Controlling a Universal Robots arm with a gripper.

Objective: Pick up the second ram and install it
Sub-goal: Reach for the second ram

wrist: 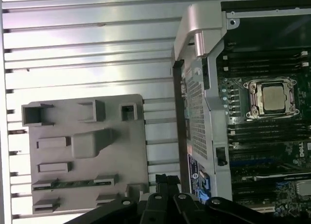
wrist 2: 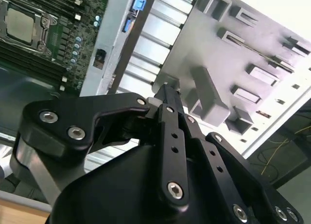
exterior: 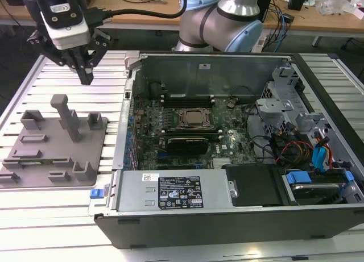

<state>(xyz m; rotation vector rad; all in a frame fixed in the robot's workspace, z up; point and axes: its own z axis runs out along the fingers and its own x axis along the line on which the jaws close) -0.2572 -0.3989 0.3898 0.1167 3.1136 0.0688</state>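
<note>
**Fig.: gripper (exterior: 85,75) closed, empty; second ram (wrist: 73,183) in tray (exterior: 62,155)**

L to R, exterior view: grey tray on slatted table (exterior: 57,216). Gripper hangs above tray's far side, fingers pressed together, holding nothing. Open PC case (exterior: 227,228) w/ motherboard (exterior: 233,142) at right. First wrist view: second ram stands edge-up in a tray slot, apart from gripper.

The exterior view stands off the arm, high beyond one long edge of the desk (exterior: 51,222). It slants down over the grey tray (exterior: 34,159) on the exterior view's left and the open computer case (exterior: 210,74) on its right. The first wrist view looks almost straight down from well above. The second wrist view sits close behind the fingers (wrist 2: 167,117), slanting along them. All three share the tray and the CPU socket (exterior: 196,119).
</note>
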